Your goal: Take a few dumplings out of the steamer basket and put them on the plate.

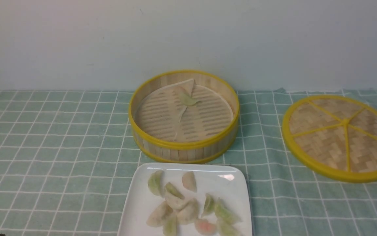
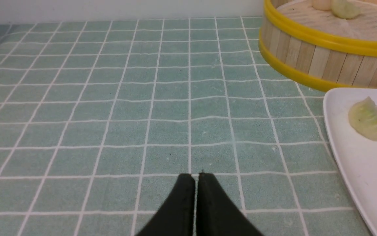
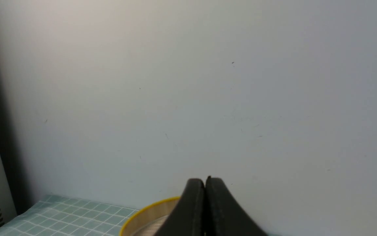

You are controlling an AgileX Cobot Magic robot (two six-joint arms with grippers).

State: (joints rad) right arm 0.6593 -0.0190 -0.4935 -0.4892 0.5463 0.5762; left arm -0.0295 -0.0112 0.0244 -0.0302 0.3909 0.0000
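White square plate (image 1: 136,203) is sitting at the near edge of the green checked tablecloth (image 1: 50,147), carrying a loose cluster of dumplings (image 1: 188,209), mostly pale green, one pinkish. Just behind it, almost touching, the steamer basket (image 1: 184,148) is standing open and holding two remaining dumplings (image 1: 186,95) near its far wall. Its woven lid (image 1: 341,136) is lying flat to the right, well apart. Left gripper (image 2: 195,175) is hovering over bare cloth left of the plate, fingers pressed together, empty. Right gripper (image 3: 205,180) is facing the wall (image 3: 208,82), likewise pinched together and empty.
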